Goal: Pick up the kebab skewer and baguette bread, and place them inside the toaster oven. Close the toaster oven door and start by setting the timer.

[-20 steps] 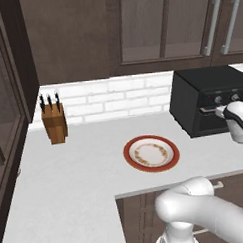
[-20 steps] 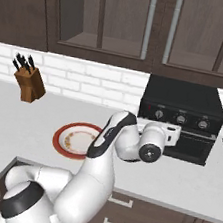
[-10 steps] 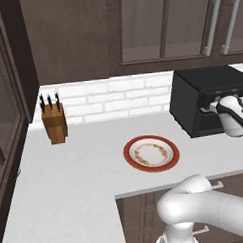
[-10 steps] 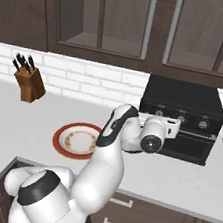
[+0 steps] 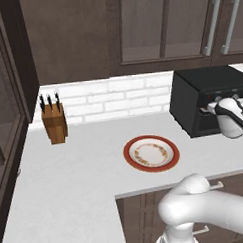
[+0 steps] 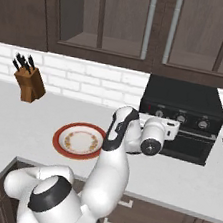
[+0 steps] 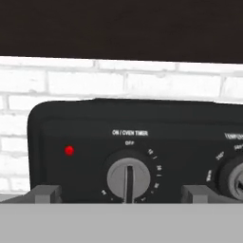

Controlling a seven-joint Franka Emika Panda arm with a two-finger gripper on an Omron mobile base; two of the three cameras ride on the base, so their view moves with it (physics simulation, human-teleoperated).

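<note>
**Gripper spread wide at the oven's timer knob**

The boxy black toaster oven (image 6: 180, 119) stands at the back of the pale grey tabletop (image 5: 85, 170), against the white brick wall, and its black drop-down toaster oven door (image 6: 192, 145) sits upright and closed. The white arm reaches across to the oven's top front, where the gripper (image 7: 121, 194) faces the control strip at close range. Its two dark fingertips (image 7: 45, 193) stand spread well apart, one on each side of the round grey timer knob (image 7: 128, 177), with nothing pinched between them. From here I cannot quite tell whether the tips touch the panel or stop just short of it. The knob's slot points straight down, and a small red light (image 7: 69, 150) glows to its left. A second knob (image 7: 233, 178) shows at the right edge of the hand view.

In front of the oven and to its left lies a round red-rimmed patterned plate (image 5: 151, 153). Far off at the tabletop's left end, a wooden knife block (image 5: 54, 121) with dark handles stands near the wall. Dark brown cabinets (image 6: 146, 25) hang above.
</note>
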